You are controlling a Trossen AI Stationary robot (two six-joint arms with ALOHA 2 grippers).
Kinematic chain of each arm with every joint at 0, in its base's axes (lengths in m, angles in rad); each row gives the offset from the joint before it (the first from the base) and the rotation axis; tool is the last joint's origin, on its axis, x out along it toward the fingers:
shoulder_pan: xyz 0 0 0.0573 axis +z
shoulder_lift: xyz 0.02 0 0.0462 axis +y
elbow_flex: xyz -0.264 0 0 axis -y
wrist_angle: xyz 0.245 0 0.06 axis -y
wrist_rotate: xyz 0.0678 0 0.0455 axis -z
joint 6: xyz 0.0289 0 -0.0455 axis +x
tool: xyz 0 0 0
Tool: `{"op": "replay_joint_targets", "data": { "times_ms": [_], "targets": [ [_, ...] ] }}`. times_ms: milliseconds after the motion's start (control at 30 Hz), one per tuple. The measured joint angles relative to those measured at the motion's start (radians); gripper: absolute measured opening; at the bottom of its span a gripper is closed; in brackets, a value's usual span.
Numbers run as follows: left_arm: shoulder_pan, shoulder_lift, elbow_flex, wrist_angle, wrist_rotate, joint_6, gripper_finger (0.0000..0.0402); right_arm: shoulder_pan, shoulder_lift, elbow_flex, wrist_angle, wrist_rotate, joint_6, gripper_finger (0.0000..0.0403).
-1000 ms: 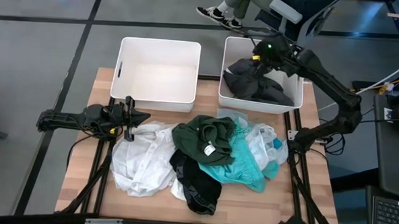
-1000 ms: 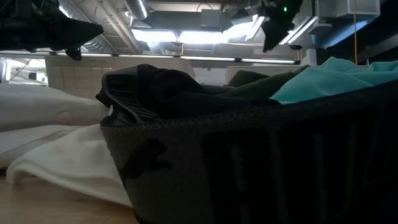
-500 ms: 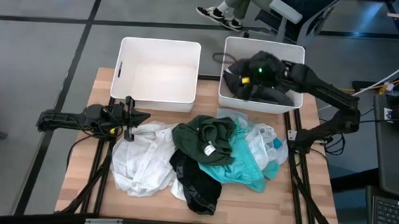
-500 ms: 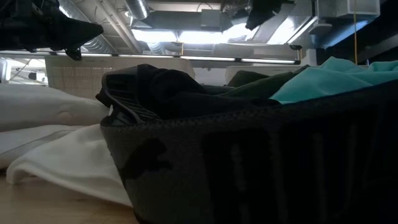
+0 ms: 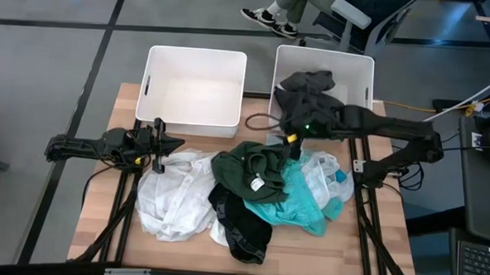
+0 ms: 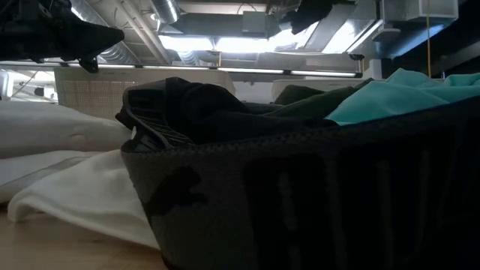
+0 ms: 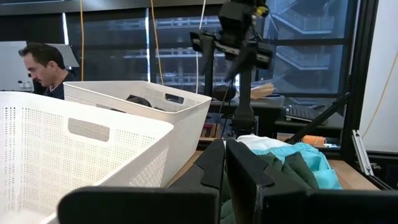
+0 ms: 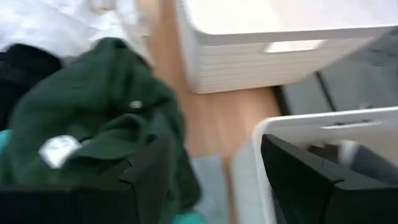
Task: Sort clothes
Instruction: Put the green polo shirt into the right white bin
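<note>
The clothes lie in a heap on the table: a white one [image 5: 174, 194], a dark green one [image 5: 256, 173], a teal one [image 5: 298, 209], a black one [image 5: 243, 230] and a pale one [image 5: 322, 172]. A dark grey garment [image 5: 309, 84] lies in the right bin [image 5: 362, 70]. My right gripper [image 5: 288, 144] hovers open above the heap's far edge, just in front of that bin; in its wrist view the dark green garment [image 8: 93, 124] lies below the empty fingers [image 8: 214, 180]. My left gripper [image 5: 163, 142] stays shut at the table's left, beside the white garment.
The left bin [image 5: 193, 87] stands at the far left of the table. Bare wood shows along the near edge [image 5: 306, 256]. A cable loop [image 5: 258, 121] sticks out from my right gripper. A person's feet [image 5: 271, 16] and a chair are beyond the far edge.
My right gripper has swung from above the right bin toward the table's near side and left, sinking a little and turning, and now hangs over the heap's far edge. Its fingers stay open.
</note>
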Motion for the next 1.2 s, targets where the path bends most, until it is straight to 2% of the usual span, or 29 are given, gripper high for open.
{"op": "replay_joint_targets", "data": {
  "times_ms": [167, 333, 667, 1200],
  "targets": [
    [0.000, 0.000, 0.000, 0.000, 0.000, 0.000, 0.0008, 0.051, 0.000, -0.097, 0.082, -0.045, 0.009, 0.0246],
    [0.000, 0.000, 0.000, 0.000, 0.000, 0.000, 0.0008, 0.097, 0.000, -0.196, 0.198, -0.046, 0.027, 0.0246],
    [0.000, 0.000, 0.000, -0.001, 0.000, 0.004, 0.0008, 0.171, 0.005, -0.341, 0.304, -0.123, 0.070, 0.0246],
    [0.000, 0.000, 0.000, 0.002, 0.000, 0.000, 0.0008, 0.254, 0.040, -0.465, 0.419, -0.120, 0.123, 0.0246]
  ]
}}
